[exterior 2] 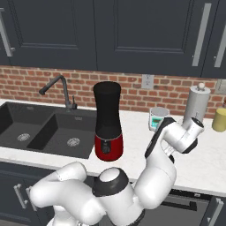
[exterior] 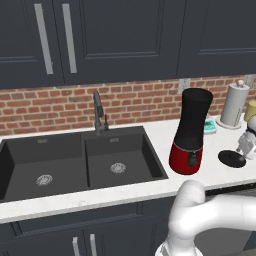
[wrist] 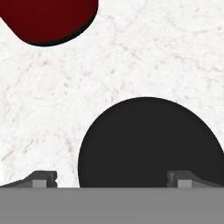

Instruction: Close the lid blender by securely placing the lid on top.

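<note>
The blender (exterior: 191, 130) stands upright on the white counter, right of the sink, with a black jar on a glossy red base and an uncovered top. It also shows in the right base view (exterior 2: 108, 121). The lid (exterior: 231, 158), a flat black disc, lies on the counter to the blender's right. My gripper (exterior: 243, 152) hangs just above the lid's right side. In the hand view the lid (wrist: 151, 142) lies close below, mostly between my open gripper's (wrist: 113, 179) fingertips (wrist: 43, 178), and the red base (wrist: 48, 19) sits at top left. Nothing is held.
A double black sink (exterior: 75, 165) with a faucet (exterior: 98, 112) lies left of the blender. Behind the lid stand a paper towel roll (exterior: 235, 105), a teal and white kitchen scale and a yellow jar (exterior: 251, 111). A brick wall and dark cabinets lie behind the counter.
</note>
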